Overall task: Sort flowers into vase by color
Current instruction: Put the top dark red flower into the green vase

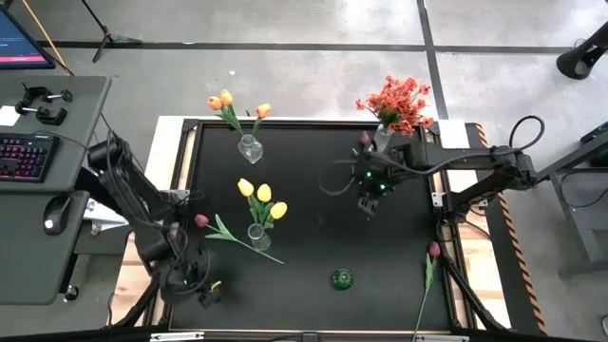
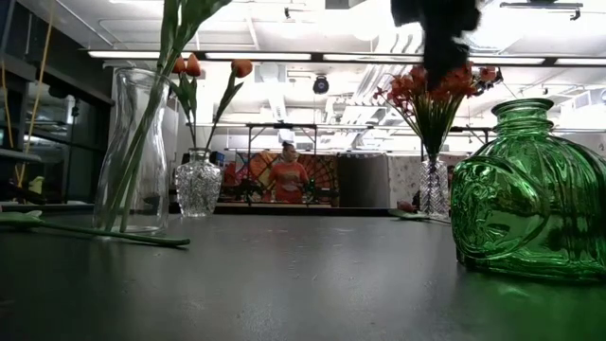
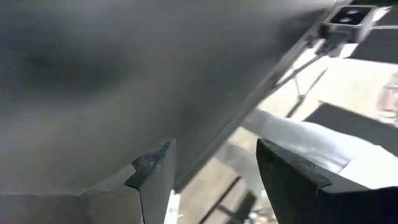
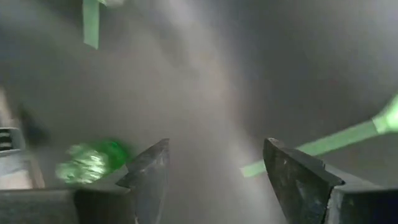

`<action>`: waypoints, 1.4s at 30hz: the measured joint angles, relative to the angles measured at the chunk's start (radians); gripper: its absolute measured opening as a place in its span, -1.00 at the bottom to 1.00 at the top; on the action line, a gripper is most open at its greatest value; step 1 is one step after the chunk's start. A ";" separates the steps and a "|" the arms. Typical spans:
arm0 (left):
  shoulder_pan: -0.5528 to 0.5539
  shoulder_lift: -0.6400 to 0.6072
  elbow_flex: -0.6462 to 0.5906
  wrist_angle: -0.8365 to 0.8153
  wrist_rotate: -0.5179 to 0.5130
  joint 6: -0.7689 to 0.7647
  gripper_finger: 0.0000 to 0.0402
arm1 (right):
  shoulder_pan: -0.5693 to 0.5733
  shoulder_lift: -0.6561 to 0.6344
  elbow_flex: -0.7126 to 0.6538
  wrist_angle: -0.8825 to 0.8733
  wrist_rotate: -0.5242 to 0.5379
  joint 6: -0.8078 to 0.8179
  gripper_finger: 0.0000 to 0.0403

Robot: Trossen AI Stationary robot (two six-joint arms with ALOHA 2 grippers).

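Observation:
Three clear vases stand on the black table (image 1: 313, 171). One at the far left (image 1: 249, 147) holds orange and yellow tulips, one in the middle (image 1: 258, 234) holds yellow tulips, and one at the far right (image 1: 383, 136) holds red-orange sprays. A green vase (image 1: 342, 279) stands near the front with nothing in it. One dark pink tulip (image 1: 201, 220) lies flat left of the middle vase. Another (image 1: 434, 251) lies along the table's right edge. My left gripper (image 3: 211, 162) hangs open over the near left corner. My right gripper (image 4: 214, 158) is open above the table's middle right.
A desk with a keyboard (image 1: 21, 157) and a mouse (image 1: 55, 213) stands left of the table. A raised rim (image 1: 182, 171) runs round the table. In the low view a person (image 2: 288, 175) stands in the room far behind it.

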 joint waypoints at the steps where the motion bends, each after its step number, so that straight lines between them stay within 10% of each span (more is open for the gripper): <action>1: -0.004 0.022 0.000 0.037 -0.017 -0.009 0.04 | 0.005 -0.003 -0.026 -0.013 0.026 0.039 0.21; 12: -0.009 0.189 -0.001 0.220 -0.173 -0.206 0.04 | -0.261 -0.005 -0.408 0.385 0.148 0.291 0.21; 18: 0.005 0.188 -0.001 0.223 -0.188 -0.273 0.04 | -0.444 0.058 -0.423 0.417 0.221 0.281 0.20; 30: 0.005 0.188 -0.001 0.257 -0.199 -0.291 0.04 | -0.442 0.271 -0.410 0.529 0.323 0.252 0.17; 42: 0.004 0.187 -0.001 0.267 -0.170 -0.285 0.04 | -0.450 0.347 -0.400 0.578 0.277 0.166 -0.79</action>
